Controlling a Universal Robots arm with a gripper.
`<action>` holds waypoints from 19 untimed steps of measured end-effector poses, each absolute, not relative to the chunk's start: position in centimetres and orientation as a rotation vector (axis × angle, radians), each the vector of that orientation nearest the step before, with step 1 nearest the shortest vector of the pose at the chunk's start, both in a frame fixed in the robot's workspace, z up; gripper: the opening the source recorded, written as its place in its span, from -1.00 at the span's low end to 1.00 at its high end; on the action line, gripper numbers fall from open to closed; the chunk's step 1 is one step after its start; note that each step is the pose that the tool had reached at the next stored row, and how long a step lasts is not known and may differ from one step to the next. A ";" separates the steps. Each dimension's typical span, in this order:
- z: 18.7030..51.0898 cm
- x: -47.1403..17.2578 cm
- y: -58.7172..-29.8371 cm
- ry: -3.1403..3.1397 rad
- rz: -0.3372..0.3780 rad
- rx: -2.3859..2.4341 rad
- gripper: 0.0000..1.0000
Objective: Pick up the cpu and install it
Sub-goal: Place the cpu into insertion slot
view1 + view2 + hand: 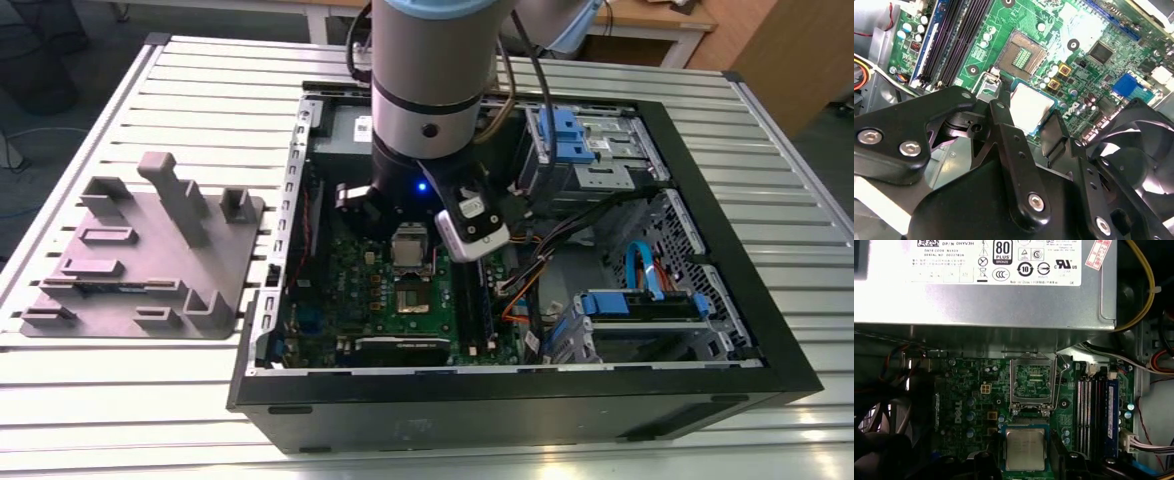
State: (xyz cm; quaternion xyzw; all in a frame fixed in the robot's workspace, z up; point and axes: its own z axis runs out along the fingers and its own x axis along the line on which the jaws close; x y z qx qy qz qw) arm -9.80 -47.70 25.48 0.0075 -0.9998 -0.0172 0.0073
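The cpu (1025, 447), a small square chip with a silvery-grey top, sits between my gripper's two black fingers (985, 462). My gripper (1025, 459) is shut on it. In the second wrist view the cpu (1030, 107) hangs over the green motherboard (1089, 30), held by the gripper (1029, 114). The uncovered socket (1021, 52) shows its contact field just beyond the chip. In the first wrist view the socket (1033, 382) stands open, its metal frame swung away from it. In the exterior view my arm (424, 110) reaches down into the open computer case (721, 330).
A grey power supply (984, 285) walls one side of the board. Memory slots (1089, 410) run beside the socket. A black fan (1134, 145) lies close to the fingers. Cables and blue drive bays (567, 135) fill the case's other half. A grey holder tray (147, 250) lies on the exterior view's left.
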 end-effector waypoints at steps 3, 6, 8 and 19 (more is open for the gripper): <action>25.0 -9.8 -47.7 -3.127 -0.053 0.023 -0.06; 24.4 -9.8 -47.7 -3.127 -0.052 0.023 -0.06; 24.1 -9.8 -47.7 -3.127 -0.052 0.023 -0.06; 22.1 -9.8 -47.8 -3.128 -0.052 0.023 -0.06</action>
